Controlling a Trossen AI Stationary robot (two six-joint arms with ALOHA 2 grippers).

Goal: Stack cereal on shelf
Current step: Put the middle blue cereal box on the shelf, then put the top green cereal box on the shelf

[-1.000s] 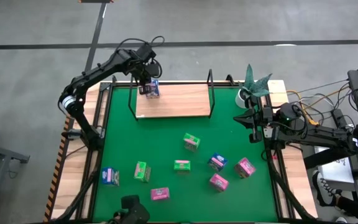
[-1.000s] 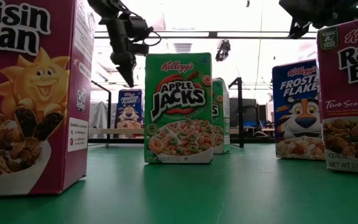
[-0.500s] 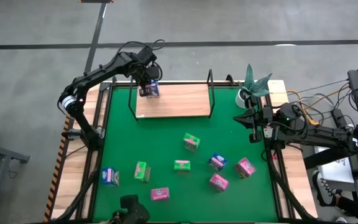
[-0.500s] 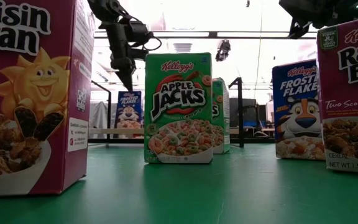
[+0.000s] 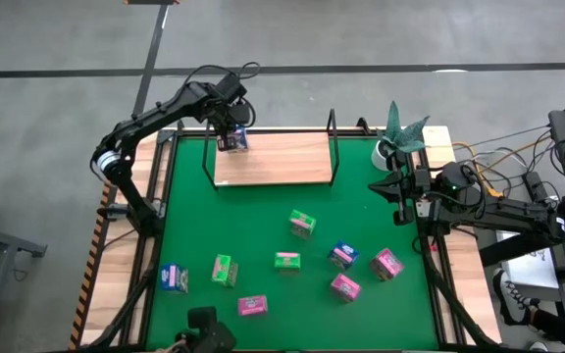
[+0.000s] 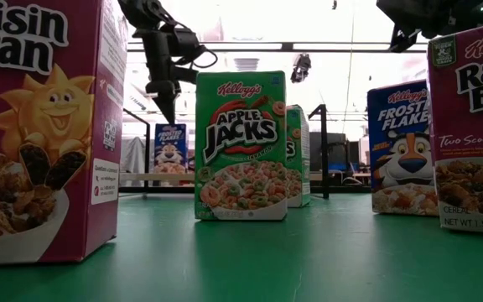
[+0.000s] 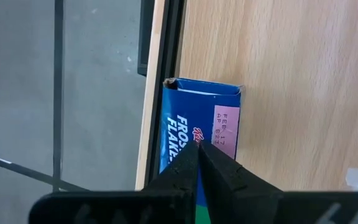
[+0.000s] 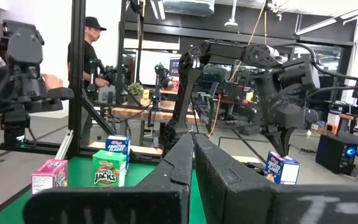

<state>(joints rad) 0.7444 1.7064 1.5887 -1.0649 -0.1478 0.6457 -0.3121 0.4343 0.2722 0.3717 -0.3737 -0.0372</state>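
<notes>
One blue Frosted Flakes box point(image 5: 238, 140) is seen standing at the back-left corner of the shelf point(image 5: 282, 167), pushed close to the board's edge, presumably so that room is left for the eight boxes lying scattered on the green mat point(image 5: 263, 230). The left gripper point(image 7: 199, 148) is held just above that box with its fingers pressed together and nothing pinched, while the right gripper point(image 8: 191, 140), likewise closed and empty, is parked at the mat's right edge. "Kellogg's Apple Jacks" point(image 6: 240, 144), "Frosted Flakes" point(image 6: 398, 144) and "Raisin Bran" point(image 6: 40, 126) can be read on the nearer boxes.
</notes>
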